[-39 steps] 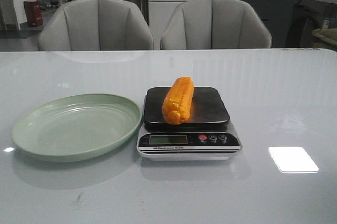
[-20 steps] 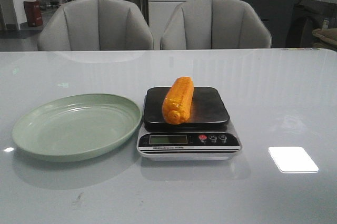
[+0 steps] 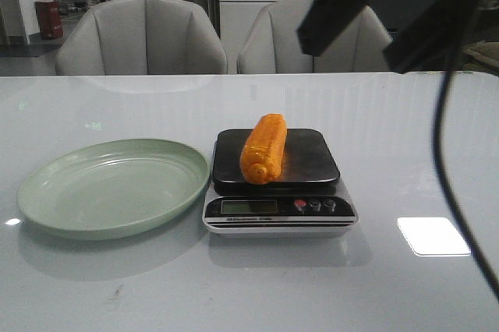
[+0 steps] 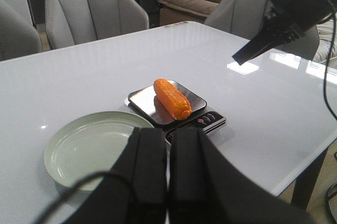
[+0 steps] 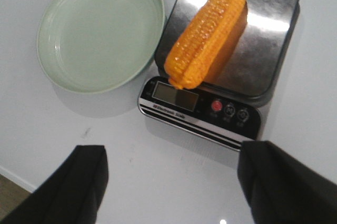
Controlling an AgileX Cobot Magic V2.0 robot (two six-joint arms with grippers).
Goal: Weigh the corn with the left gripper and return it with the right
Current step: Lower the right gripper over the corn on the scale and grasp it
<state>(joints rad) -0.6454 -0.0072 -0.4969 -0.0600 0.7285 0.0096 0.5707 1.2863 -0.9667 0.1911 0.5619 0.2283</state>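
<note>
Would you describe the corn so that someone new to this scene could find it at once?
On the white table, beside a pale green plate, sits a kitchen scale. The corn lies along the left part of its black platform: an orange-yellow cob with kernel rows, the only brightly coloured thing there.

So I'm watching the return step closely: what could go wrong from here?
The corn lies lengthwise on the scale, its near end overhanging the platform's front edge; a sideways nudge could roll it off. The right hand is open above the table in front of the scale, so coming in too low might hit the scale. The green plate sits close beside the scale, risking a clip.
</note>
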